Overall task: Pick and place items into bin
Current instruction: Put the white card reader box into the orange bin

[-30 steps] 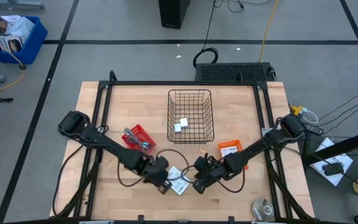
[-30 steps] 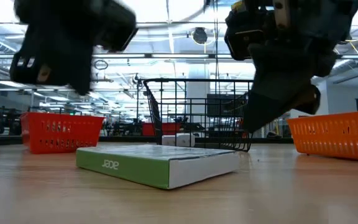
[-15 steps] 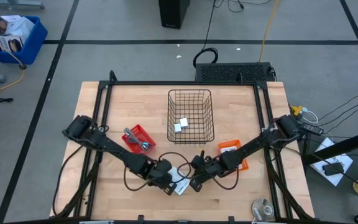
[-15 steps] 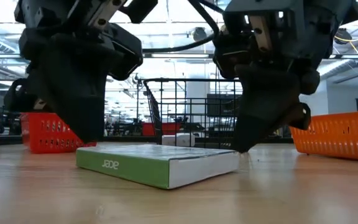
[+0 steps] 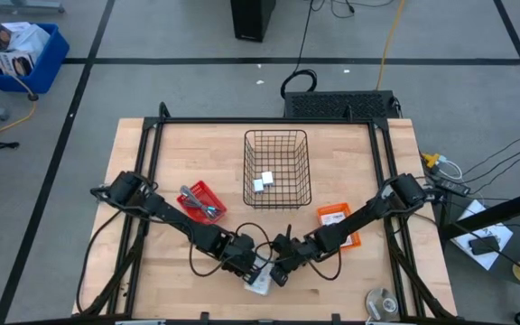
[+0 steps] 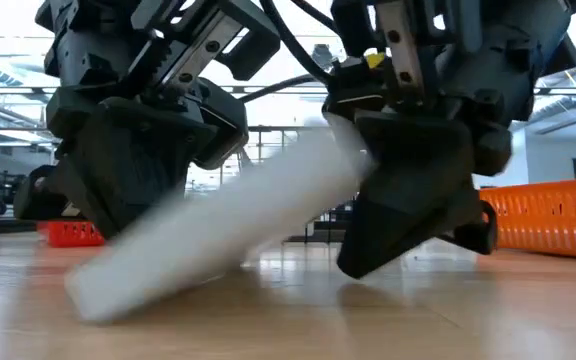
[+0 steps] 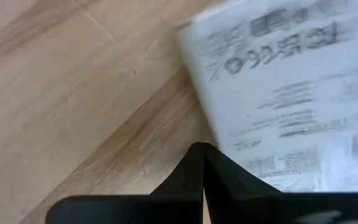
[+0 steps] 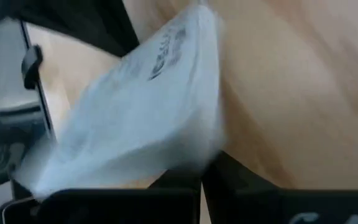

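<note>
The high camera is looking straight down on the whole wooden table [image 5: 188, 153], taking in both arms and the surrounding floor. The low camera is sitting at tabletop height, facing level across the table toward the room, very close to a tilted white box [image 6: 218, 225]. Each wrist camera is peering past its own dark fingers at that same box [image 7: 291, 93] [image 8: 135, 118] from very near. All four views are sharing this box [image 5: 260, 280].

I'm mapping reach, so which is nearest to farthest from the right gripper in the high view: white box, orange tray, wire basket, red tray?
From the right gripper:
1. White box, right beside it.
2. Orange tray, on the right.
3. Red tray, on the left.
4. Wire basket, at the back.
</note>
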